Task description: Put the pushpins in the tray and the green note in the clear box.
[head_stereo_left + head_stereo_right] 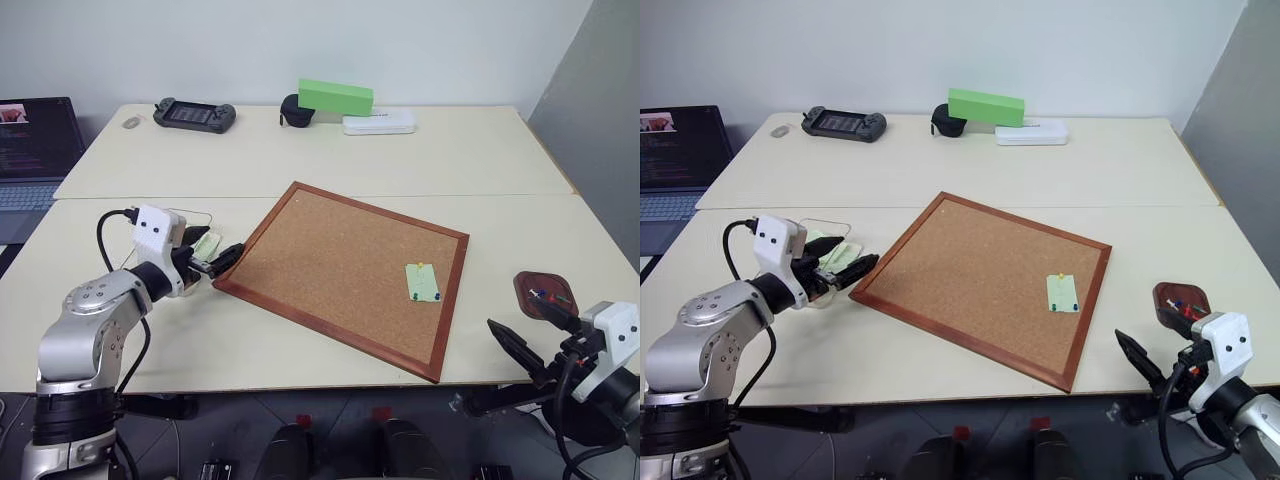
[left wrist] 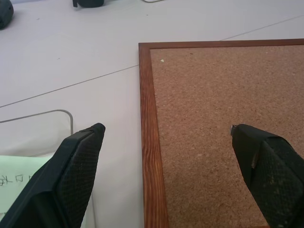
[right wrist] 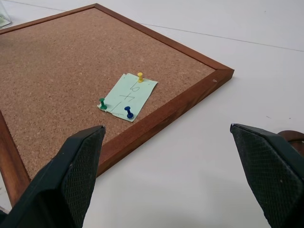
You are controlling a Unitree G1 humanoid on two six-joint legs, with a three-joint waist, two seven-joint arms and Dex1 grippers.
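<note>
A: What did the head views give you?

B: The green note lay right of centre in the frame, on the corkboard, near its right-hand frame edge. The tray sat at the far right on the worktop, already holding a few pins. The clear box was at the left, just off the board's left corner, with a green slip already inside it. The left end effector hung by the box with its fingers spread wide and nothing held; the right end effector hovered low at lower right, just beside the tray, likewise wide open and empty.

A: And the left wrist view?

B: Two black fingers stood well apart over the board's wooden corner, with the box's rim and a bit of written-on green paper at lower left.

A: The right wrist view?

B: The note sat at centre-left, held by three pushpins: a yellow one at its top, a green one and a blue one at its lower corners.

A: How would these handle?

B: I judged the pins tiny, hard and slippery, best pinched by the head and pulled straight out. The paper looked thin and floppy, easily torn, so I'd lift it by a free edge once unpinned.
</note>
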